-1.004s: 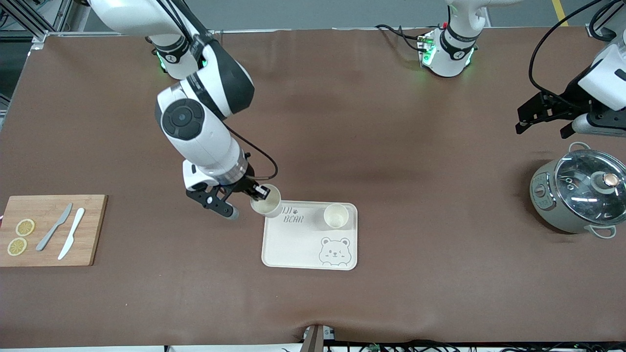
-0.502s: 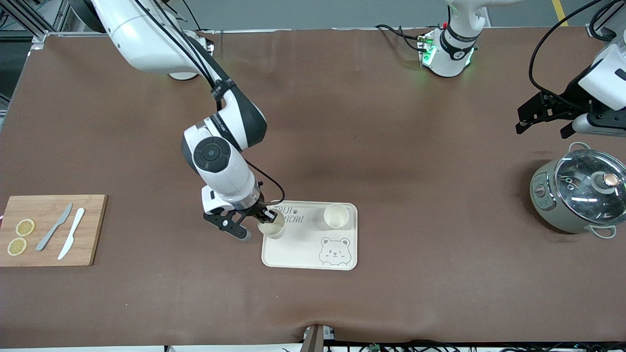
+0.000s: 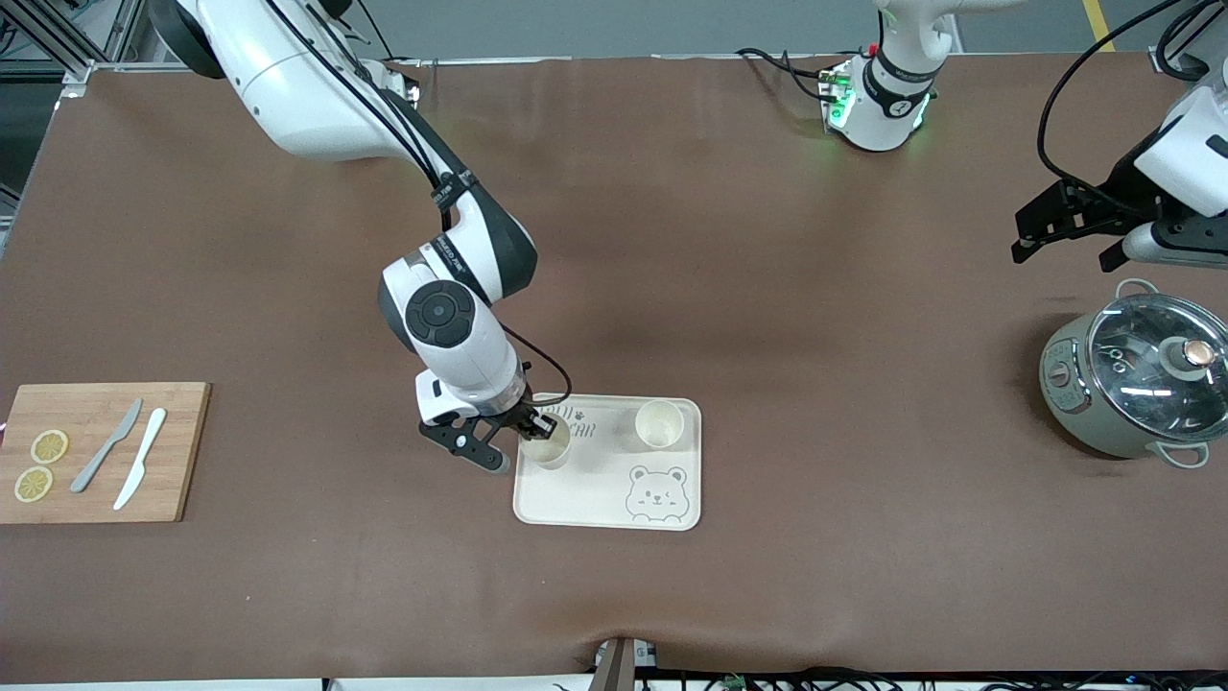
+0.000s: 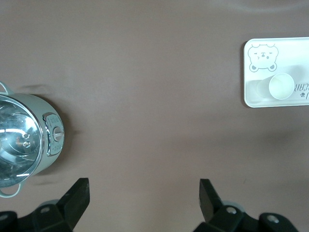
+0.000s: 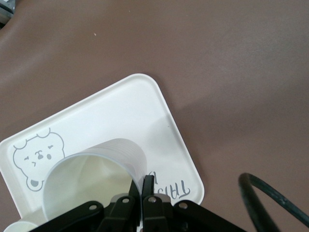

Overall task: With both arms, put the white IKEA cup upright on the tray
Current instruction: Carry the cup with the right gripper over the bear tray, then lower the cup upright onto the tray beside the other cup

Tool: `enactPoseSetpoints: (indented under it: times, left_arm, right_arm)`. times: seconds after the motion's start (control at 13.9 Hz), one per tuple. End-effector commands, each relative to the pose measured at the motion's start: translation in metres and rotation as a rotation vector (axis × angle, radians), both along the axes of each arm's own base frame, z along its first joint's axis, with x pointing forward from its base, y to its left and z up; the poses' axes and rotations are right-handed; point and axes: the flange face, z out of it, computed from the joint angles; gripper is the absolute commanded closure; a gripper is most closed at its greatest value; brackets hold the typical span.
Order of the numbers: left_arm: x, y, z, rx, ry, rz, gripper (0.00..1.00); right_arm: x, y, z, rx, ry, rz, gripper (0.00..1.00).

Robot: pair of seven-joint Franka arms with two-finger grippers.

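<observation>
While front view hides grip, right tool [image 5: 143, 186] pinches cup [image 5: 91, 176] rim.

A wooden cutting board [image 3: 96, 451] lies at the right arm's end of the table, at about nine o'clock from the table's middle; on it sit two lemon slices [image 3: 40, 465], a grey knife [image 3: 106, 445] and a white knife [image 3: 140, 458] side by side; a lidded grey-green pot [image 3: 1132, 384] with a glass lid [image 3: 1156, 357] stands at three o'clock, at the left arm's end.
</observation>
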Motion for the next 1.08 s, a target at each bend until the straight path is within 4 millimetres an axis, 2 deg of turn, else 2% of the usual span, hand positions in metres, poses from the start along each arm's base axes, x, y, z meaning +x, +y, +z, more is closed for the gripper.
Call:
enactPoseSetpoints:
  times: [0.0,0.43,0.72,1.0]
  left_arm:
    - [0.000,-0.001,0.003,-0.022,-0.009,-0.014,0.00]
    - [0.000,0.000,0.003,-0.022,-0.009,-0.013,0.00]
    - [0.001,-0.001,0.003,-0.020,-0.011,-0.014,0.00]
    - [0.000,-0.002,0.003,-0.022,-0.011,-0.016,0.00]
  right_arm:
    - [0.006,0.005,-0.017,-0.010,-0.029,-0.014,1.00]
    - [0.010,-0.001,-0.049,-0.026,-0.028,-0.014,0.99]
    - [0.005,0.007,-0.075,-0.020,-0.023,-0.003,0.99]
    - [0.003,0.010,-0.075,-0.017,-0.023,0.001,0.99]
